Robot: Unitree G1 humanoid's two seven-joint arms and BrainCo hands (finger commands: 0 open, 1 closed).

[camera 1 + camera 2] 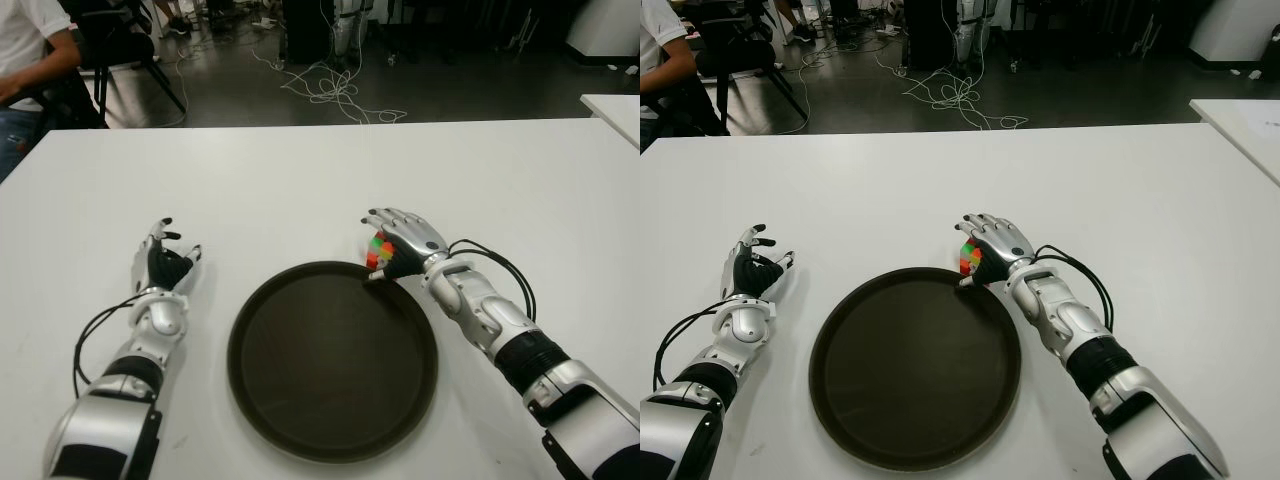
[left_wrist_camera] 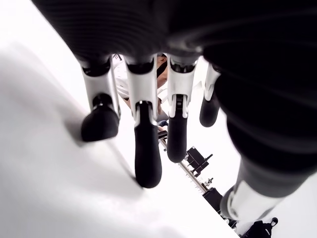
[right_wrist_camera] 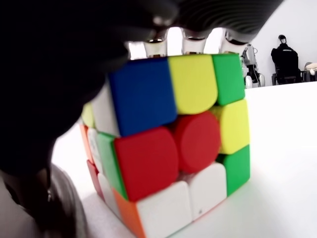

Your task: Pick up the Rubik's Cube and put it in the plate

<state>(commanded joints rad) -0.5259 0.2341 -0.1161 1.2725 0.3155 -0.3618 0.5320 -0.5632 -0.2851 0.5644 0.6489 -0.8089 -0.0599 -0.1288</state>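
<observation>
The Rubik's Cube (image 3: 168, 144) stands on the white table (image 1: 300, 180), just beyond the far right rim of the round dark plate (image 1: 330, 370). My right hand (image 1: 374, 244) covers it from above. Its fingers drape over the cube's far side and the thumb presses the near side, close to the plate's rim. The cube (image 1: 379, 252) shows only as a patch of green, red and yellow under the palm, and its base still touches the table. My left hand (image 1: 168, 255) shows left of the plate, fingers spread, holding nothing.
A person in a white shirt (image 1: 25, 50) sits at the table's far left corner. Loose cables (image 1: 330, 95) lie on the floor beyond the far edge. Another white table's corner (image 1: 615, 110) shows at the right.
</observation>
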